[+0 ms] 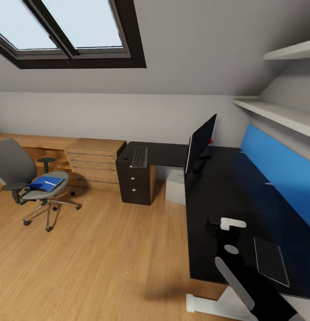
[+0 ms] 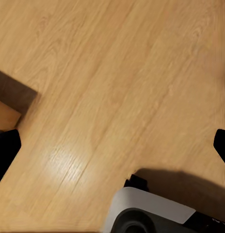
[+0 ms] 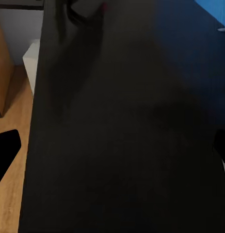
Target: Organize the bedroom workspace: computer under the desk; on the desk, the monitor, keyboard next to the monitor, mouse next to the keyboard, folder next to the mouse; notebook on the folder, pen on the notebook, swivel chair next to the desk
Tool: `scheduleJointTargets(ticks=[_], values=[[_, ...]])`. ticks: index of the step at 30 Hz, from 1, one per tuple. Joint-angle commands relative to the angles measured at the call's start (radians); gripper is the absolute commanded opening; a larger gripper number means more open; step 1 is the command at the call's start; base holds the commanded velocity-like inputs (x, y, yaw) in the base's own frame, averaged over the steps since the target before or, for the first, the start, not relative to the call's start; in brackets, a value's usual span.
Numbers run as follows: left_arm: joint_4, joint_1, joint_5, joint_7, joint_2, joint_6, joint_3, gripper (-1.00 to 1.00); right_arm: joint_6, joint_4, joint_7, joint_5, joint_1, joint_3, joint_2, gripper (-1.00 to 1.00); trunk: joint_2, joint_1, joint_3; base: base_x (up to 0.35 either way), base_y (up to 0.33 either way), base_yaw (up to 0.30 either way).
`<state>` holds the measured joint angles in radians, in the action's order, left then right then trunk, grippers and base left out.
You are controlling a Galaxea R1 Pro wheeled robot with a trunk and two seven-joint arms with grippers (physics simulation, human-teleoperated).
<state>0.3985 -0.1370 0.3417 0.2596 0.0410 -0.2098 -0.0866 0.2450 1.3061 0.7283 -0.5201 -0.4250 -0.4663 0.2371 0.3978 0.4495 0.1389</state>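
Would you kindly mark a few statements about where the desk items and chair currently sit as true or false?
1. The blue folder lies on the swivel chair seat. True.
2. The keyboard sits right beside the monitor. False: it lies on the desk wing above the drawers, apart from the monitor.
3. The mouse rests beside the keyboard. True.
4. The swivel chair is tucked against the desk. False: it stands away on the wood floor, near the wooden cabinets.
5. The computer stands on the desk. False: it sits on the floor beneath it.
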Motion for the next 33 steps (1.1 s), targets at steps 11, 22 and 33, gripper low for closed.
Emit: scheduleJointTargets(ticks=[11, 22, 33], values=[[-0.001, -0.001, 0.008, 0.007, 0.001, -0.003, -0.009, 1.0, 0.004, -0.016, -0.045, -0.004, -0.001, 0.011, 0.045, 1.0, 0.002, 0.001, 0.002, -0.011, -0.318, 0.0], [-0.002, -0.001, 0.01, 0.007, 0.002, -0.002, -0.007, 1.0, -0.064, -0.116, -0.255, -0.001, -0.003, 0.217, 0.059, 1.0, 0.002, 0.001, 0.002, -0.001, -0.324, 0.0], [-0.003, -0.001, 0.015, 0.006, 0.004, -0.003, 0.0, 1.0, -0.304, -0.877, -0.572, 0.16, -0.299, 0.376, 0.065, 1.0, 0.002, 0.001, 0.002, 0.0, -0.231, 0.0]])
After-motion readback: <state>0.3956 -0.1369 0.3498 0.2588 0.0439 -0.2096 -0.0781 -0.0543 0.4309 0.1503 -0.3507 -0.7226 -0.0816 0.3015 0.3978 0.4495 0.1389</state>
